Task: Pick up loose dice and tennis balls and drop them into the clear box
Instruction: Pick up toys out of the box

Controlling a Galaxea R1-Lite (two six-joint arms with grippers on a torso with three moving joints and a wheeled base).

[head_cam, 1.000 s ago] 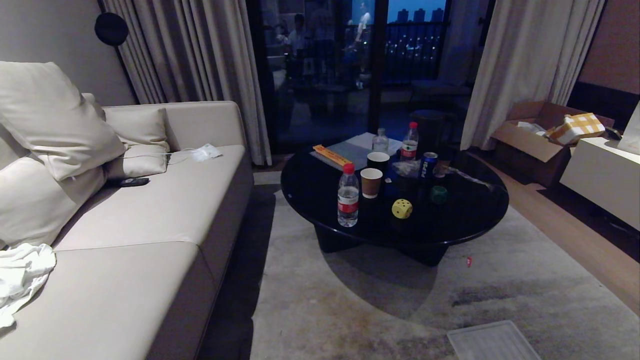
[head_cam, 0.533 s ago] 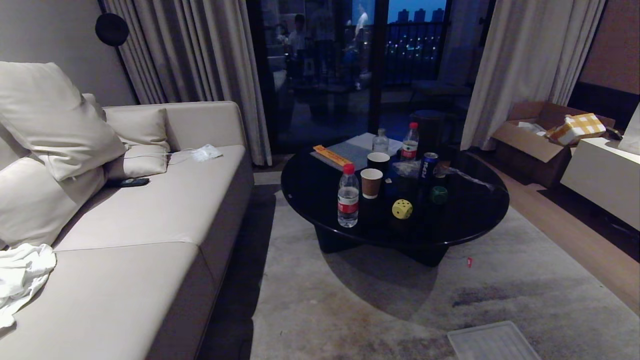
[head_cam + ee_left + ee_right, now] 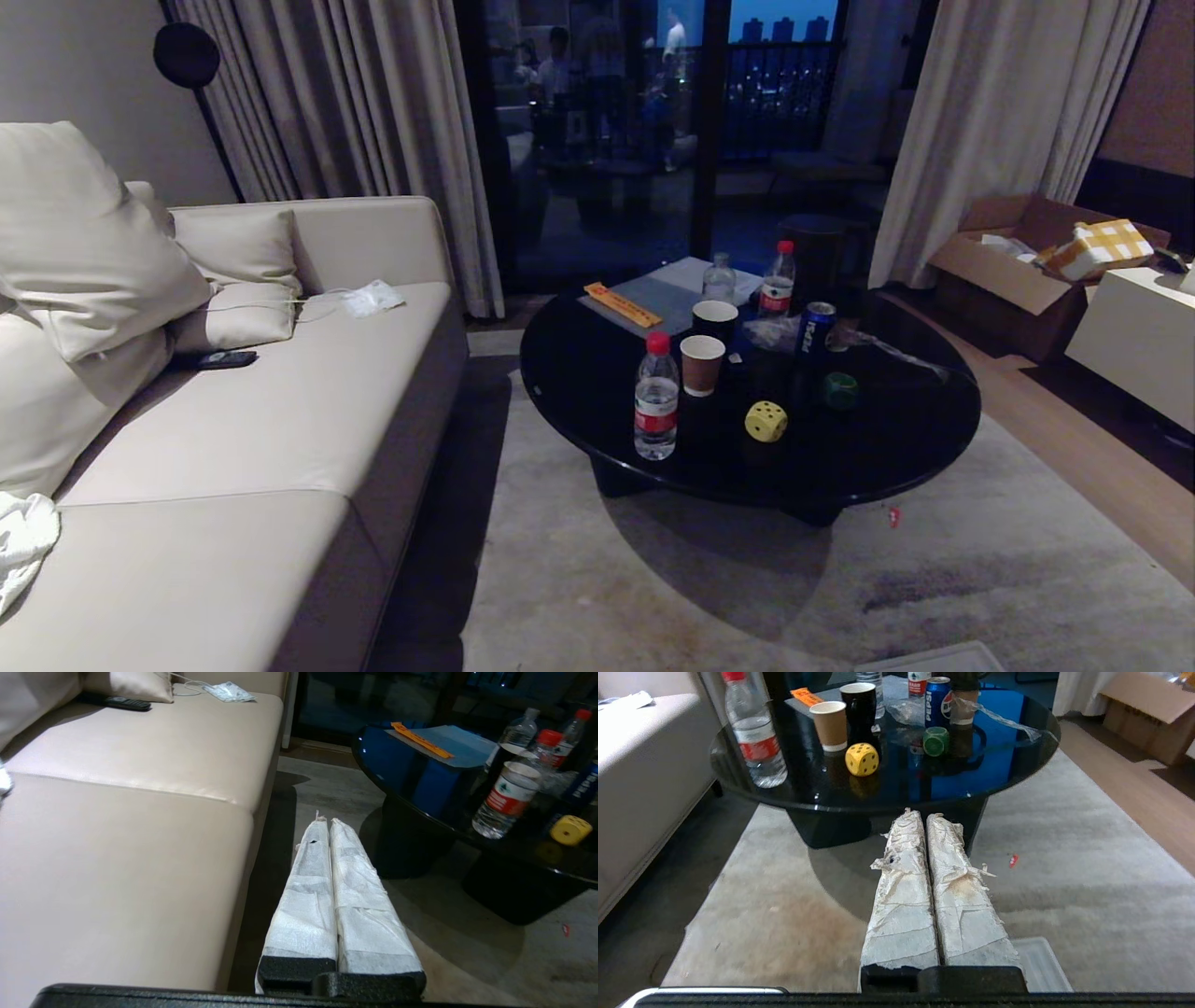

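clear box (image 3: pixel 934 659) — cut off by bottom edge | green die (image 3: pixel 840 390) — pips unreadable

The sofa (image 3: pixel 233 420) fills the left of the head view, the round table (image 3: pixel 579 373) centre-right. On the table, a bottle (image 3: pixel 656 399) stands left of one die (image 3: pixel 766 421) — another die (image 3: pixel 840 390) sits up-right of it. A box corner (image 3: pixel 934 659) shows at the bottom edge.

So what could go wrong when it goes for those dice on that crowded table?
The yellow die sits near a water bottle and a paper cup; a reaching arm might topple them. The green die lies beside the Pepsi can and crinkled plastic wrap, which could snag. Both dice could slide on the glossy table.
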